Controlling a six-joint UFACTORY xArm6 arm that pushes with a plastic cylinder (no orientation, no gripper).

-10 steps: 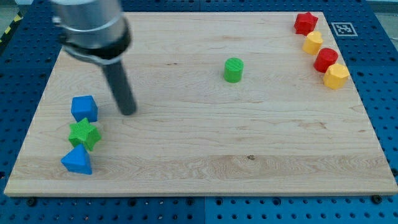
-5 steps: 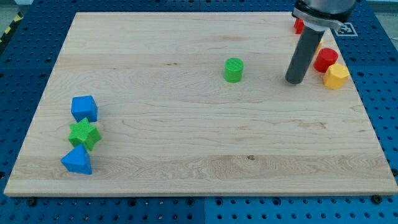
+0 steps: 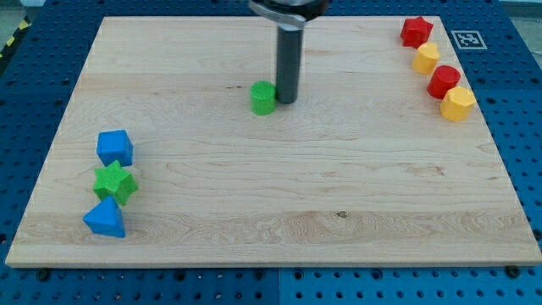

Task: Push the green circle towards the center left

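The green circle (image 3: 263, 97) is a small green cylinder standing on the wooden board (image 3: 271, 203), a little left of centre in the upper half. My tip (image 3: 285, 101) rests on the board right against the circle's right side. The dark rod rises from there to the view's top edge.
At the view's left stand a blue cube (image 3: 114, 147), a green star (image 3: 113, 181) and a blue triangle (image 3: 105, 219) in a column. At the top right are a red star (image 3: 416, 30), a yellow block (image 3: 426, 58), a red block (image 3: 443, 81) and a yellow hexagon (image 3: 458, 103).
My tip swept from the right of the board leftward to the green circle. The circle has slid left by about a block's width and a half. The other blocks have not moved.
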